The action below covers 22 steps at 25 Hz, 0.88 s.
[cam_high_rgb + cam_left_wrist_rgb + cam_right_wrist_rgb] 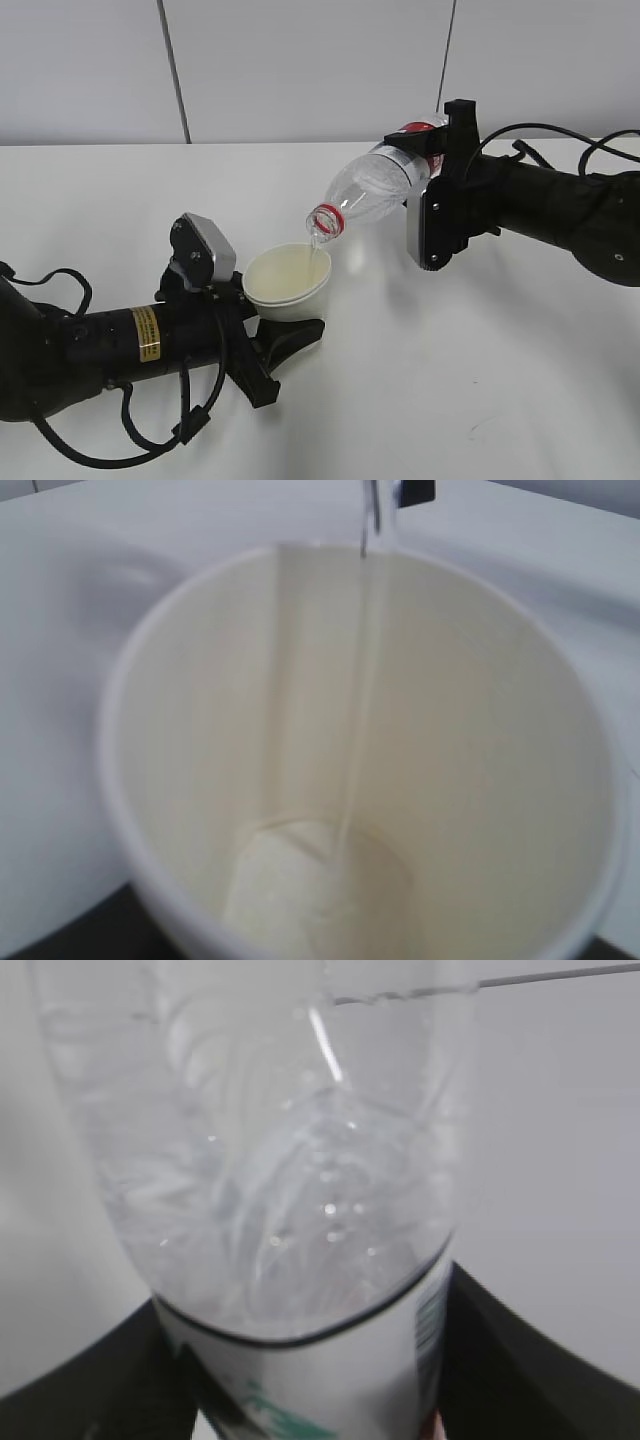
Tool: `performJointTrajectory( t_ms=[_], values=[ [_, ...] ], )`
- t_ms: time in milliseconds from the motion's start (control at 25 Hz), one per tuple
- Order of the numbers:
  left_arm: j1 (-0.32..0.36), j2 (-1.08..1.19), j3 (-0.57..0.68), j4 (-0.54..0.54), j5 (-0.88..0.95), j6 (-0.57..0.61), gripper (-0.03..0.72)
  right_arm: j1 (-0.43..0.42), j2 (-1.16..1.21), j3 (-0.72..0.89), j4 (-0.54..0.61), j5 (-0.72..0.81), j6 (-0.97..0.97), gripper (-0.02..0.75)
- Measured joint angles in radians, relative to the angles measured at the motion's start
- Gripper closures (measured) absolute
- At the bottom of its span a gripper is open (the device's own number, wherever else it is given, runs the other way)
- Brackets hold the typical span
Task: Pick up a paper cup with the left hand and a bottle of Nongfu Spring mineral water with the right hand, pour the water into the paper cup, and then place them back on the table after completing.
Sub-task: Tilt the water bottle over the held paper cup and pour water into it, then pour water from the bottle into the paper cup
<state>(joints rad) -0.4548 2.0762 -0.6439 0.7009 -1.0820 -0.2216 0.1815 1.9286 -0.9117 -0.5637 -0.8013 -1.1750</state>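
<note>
Black fingers of the left hand (285,345) close around the lower part of a paper cup (287,282) at the near left of the table (480,380), holding it upright and slightly tipped above the white surface. That arm lies low along the near left edge, with a yellow sticker (146,333) on its side, a silver-grey block (208,248) on top just left of the cup, and loose black cables (190,405) looping under it.

From the left wrist camera the cup (200,760) fills the frame: a wide white rim, cream inner walls, and a thin stream of water (362,710) running down the inside from the top edge to a shallow pool at the bottom.

Farther back and to the right, the right hand (440,150) grips a clear plastic bottle (375,190) around its labelled end. The bottle is tilted with its open mouth, ringed in red, pointing down and to the left, directly above the far rim of the cup. Water (318,245) falls from the mouth into the cup. A silver-grey block (432,225) hangs on the near side of this wrist, and the thick black arm stretches off to the right.

In the right wrist camera the bottle (290,1190) sits between two dark fingers (510,1360) pressed on either side of its white and green label (330,1390), with bubbling water in the clear body beyond.
</note>
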Motion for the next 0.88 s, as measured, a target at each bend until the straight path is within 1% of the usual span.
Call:
performJointTrajectory(
  t_ms=[880],
  values=[
    [0.000,0.000,0.000,0.004,0.000,0.000,0.321,0.000,0.000,0.000,0.000,0.000,-0.037,0.277]
  ],
)
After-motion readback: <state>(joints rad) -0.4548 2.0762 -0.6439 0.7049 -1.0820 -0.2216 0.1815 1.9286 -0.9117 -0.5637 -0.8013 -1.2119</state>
